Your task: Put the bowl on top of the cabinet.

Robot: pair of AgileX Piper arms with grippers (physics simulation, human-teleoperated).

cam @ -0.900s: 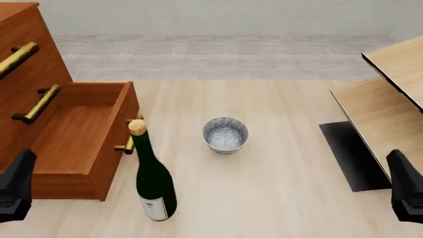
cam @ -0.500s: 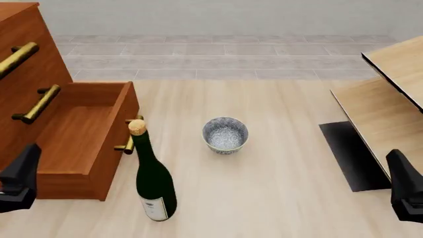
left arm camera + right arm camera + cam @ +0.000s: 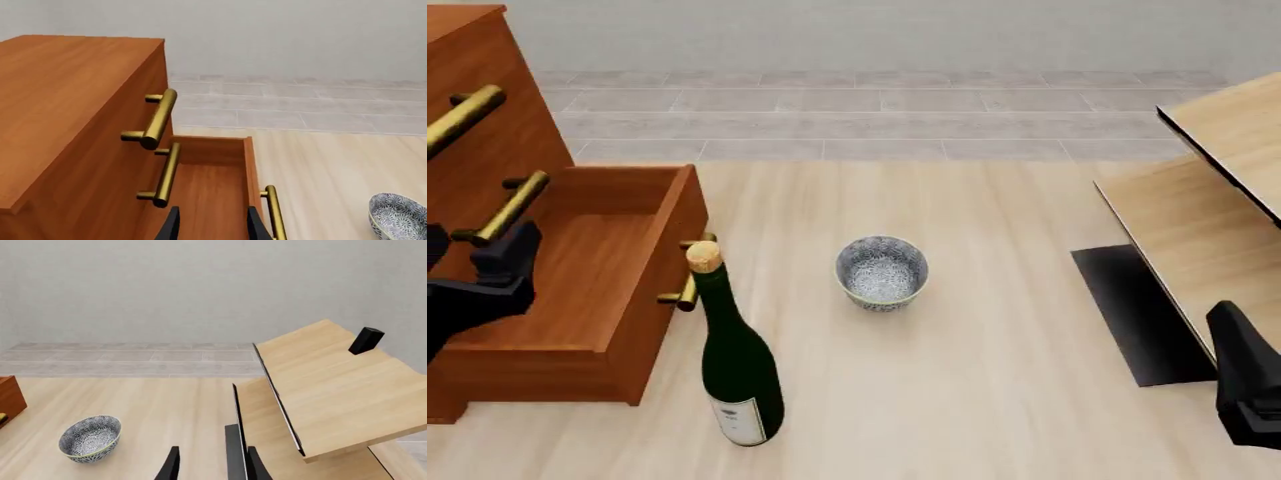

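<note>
The bowl (image 3: 882,272) sits upright on the tabletop (image 3: 988,400), untouched, just right of a wine bottle (image 3: 737,370). The cabinet (image 3: 507,230) stands to the left with one drawer (image 3: 594,290) pulled out. My left gripper (image 3: 487,275) hovers over that drawer, jaws apart and empty; my right gripper (image 3: 208,462) is likewise released. Grasping, lifting and placing all remain.

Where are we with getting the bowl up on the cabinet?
Nothing is done yet: the bowl sits upright on the table, right of the wine bottle, untouched. The left tool is over the cabinet's open drawer, fingers apart and holding nothing. The right tool sits low at the table's near right, also open and free. Reaching, grasping, lifting and setting the bowl on the cabinet top all remain.
</note>
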